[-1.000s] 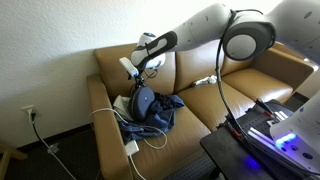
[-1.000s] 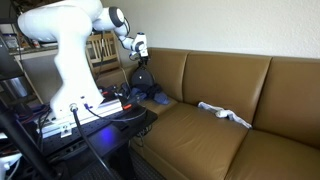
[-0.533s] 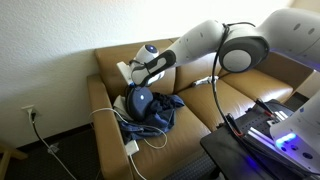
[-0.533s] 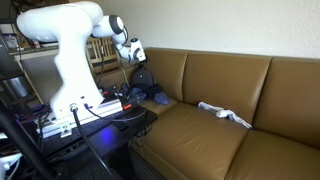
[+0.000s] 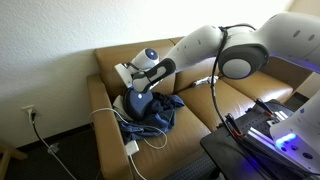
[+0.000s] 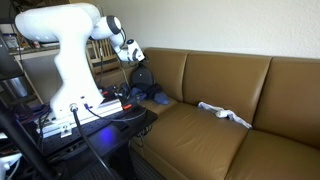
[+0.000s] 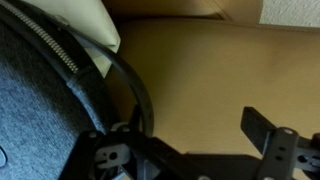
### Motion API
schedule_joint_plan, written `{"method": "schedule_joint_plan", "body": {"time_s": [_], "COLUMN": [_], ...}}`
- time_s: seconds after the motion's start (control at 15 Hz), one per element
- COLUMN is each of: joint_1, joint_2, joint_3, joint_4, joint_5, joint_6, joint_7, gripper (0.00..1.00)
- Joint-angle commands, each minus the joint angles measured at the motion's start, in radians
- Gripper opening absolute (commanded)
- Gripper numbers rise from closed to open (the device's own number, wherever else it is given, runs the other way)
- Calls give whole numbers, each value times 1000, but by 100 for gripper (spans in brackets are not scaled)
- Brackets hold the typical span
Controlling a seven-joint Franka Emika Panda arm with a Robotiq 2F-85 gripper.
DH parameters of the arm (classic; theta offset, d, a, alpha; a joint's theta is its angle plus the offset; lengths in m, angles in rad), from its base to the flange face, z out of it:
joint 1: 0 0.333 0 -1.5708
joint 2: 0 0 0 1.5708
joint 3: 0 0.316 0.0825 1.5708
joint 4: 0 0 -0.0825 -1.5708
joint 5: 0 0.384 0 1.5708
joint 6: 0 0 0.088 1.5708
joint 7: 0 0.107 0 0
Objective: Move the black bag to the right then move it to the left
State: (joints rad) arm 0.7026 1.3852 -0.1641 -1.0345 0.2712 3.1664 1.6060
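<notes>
One soft, rounded black bag (image 5: 138,101) sits on the couch's (image 5: 190,128) corner seat against the armrest (image 5: 95,95), a blue garment (image 5: 165,112) bunched beside it; my hand (image 5: 133,85) hovers just above, fingers (image 7: 268,135) spread wide and holding nothing. I judge it light and squashy, so I'd pinch the zippered top edge (image 7: 50,42), not the smooth face. Its base is hidden, and whether a finger touches the fabric I can't tell.
</notes>
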Motion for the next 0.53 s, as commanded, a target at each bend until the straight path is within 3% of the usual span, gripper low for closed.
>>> {"method": "schedule_joint_plan", "body": {"time_s": [0.0, 0.13, 0.4, 0.47], "joint_1": [32, 49, 88, 70], "joint_2": [-138, -190, -285, -294], "joint_3": [5, -2, -61, -43], "joint_4": [-191, -277, -446, -468], "joint_5": [1, 6, 31, 18], "joint_6": [101, 122, 16, 20], "joint_7": [-27, -22, 6, -14], "gripper": [100, 100, 100, 100]}}
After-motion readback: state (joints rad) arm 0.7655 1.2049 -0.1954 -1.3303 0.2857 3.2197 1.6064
